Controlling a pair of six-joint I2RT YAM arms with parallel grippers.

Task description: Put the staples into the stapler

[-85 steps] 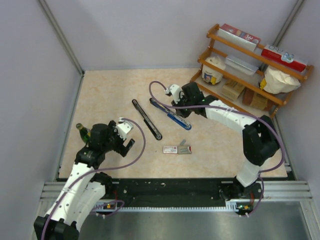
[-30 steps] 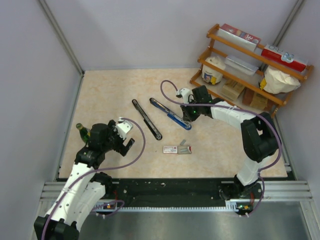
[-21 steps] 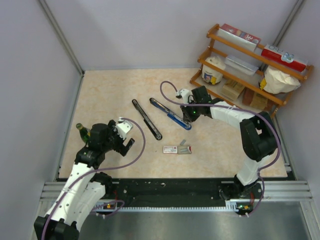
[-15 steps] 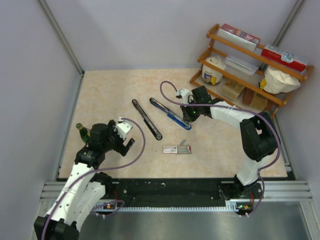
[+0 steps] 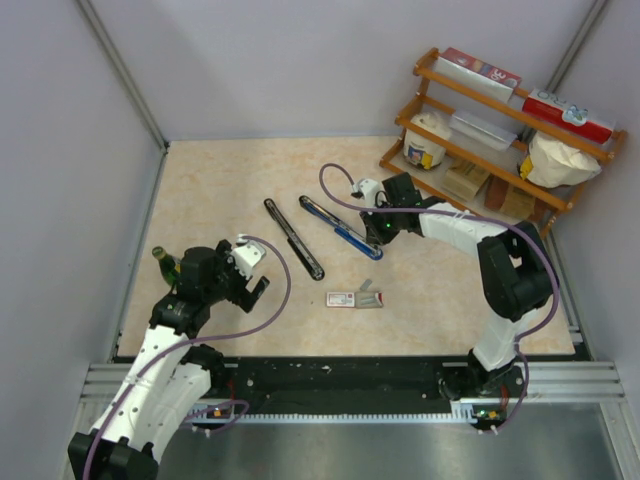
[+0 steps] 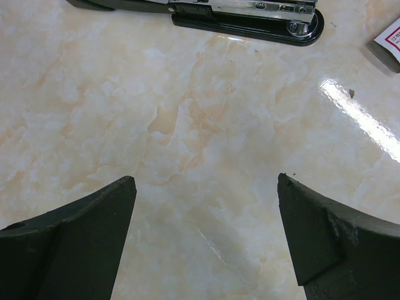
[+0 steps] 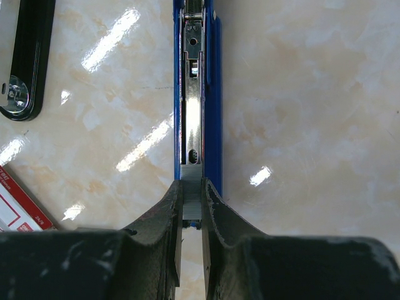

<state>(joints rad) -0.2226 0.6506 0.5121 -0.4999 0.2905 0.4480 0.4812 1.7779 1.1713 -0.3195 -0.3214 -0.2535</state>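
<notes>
Nearest the arm bases, the left hand (image 5: 252,287) hangs over bare bench (image 5: 220,180) on the near left. Its fingers (image 6: 94,219) are spread wide with nothing between them. A green bottle (image 5: 161,262) stands just to the left of that arm's wrist.

A little farther in, near the middle of the bench, lies the white box (image 5: 341,298) with red print. Some spare staples (image 5: 371,297) lie touching its right end.

Beyond these, the right hand (image 7: 192,201) is down at the near right end of the blue stapler (image 7: 214,94). Its fingers are drawn almost together, pinching a short grey staple strip (image 7: 192,172). The strip lies in line with the stapler's open metal channel (image 7: 192,112), at the channel's near end. Whether it is seated in the channel cannot be told. In the top view this hand (image 5: 378,238) sits right of centre, with the blue stapler running from it toward the far left.

The black stapler (image 5: 293,238) lies just to the left of the blue one, on much the same slant and apart from it. Neither hand touches it.

In the far right corner stands a wooden shelf (image 5: 500,135) holding boxes and containers.
</notes>
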